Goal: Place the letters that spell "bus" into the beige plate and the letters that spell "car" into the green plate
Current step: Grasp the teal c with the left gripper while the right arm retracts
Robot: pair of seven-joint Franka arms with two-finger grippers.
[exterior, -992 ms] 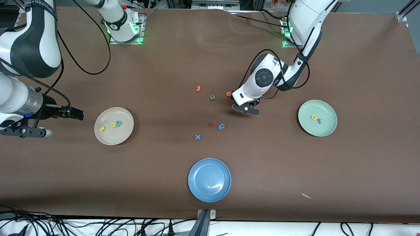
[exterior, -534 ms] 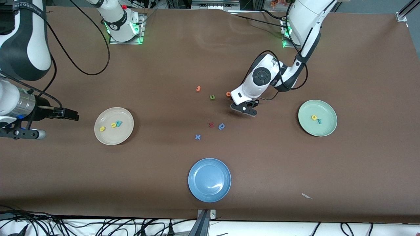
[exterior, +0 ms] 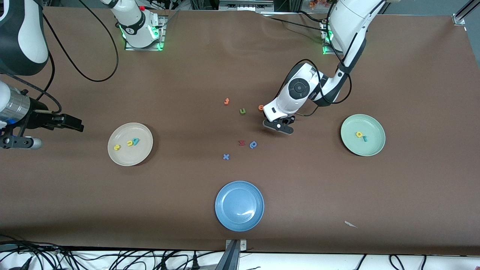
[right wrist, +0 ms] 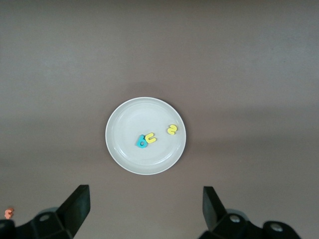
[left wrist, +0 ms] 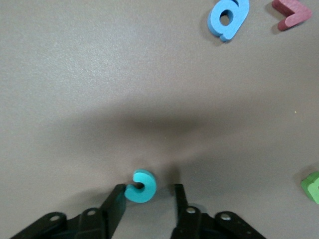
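The teal "c" (left wrist: 140, 186) lies flat on the brown table between the fingers of my left gripper (left wrist: 148, 191) (exterior: 279, 126). One finger touches it, a gap remains at the other, and the jaws stand partly open. In the front view the hand hides the "c". The green plate (exterior: 369, 123) holds the yellow "a" (exterior: 359, 134) and teal "r" (exterior: 365, 138). The beige plate (exterior: 127, 155) (right wrist: 129, 124) holds the yellow "s" (exterior: 117, 147), yellow "u" (exterior: 129, 143) and teal "b" (exterior: 136, 141). My right gripper (exterior: 73, 126) (right wrist: 144, 194) hangs wide open and empty over bare table beside the beige plate, toward the right arm's end.
Loose letters lie mid-table: two orange ones (exterior: 226, 101) (exterior: 261, 107), an olive "u" (exterior: 242, 111), a dark red one (exterior: 242, 143), a blue "p" (exterior: 253, 144) and a blue "x" (exterior: 225, 156). A blue plate (exterior: 225, 195) sits nearest the front camera.
The left gripper's fingers have narrowed around the teal "c" and the hand has settled slightly. The right arm has drawn back from the beige plate toward its own end of the table.
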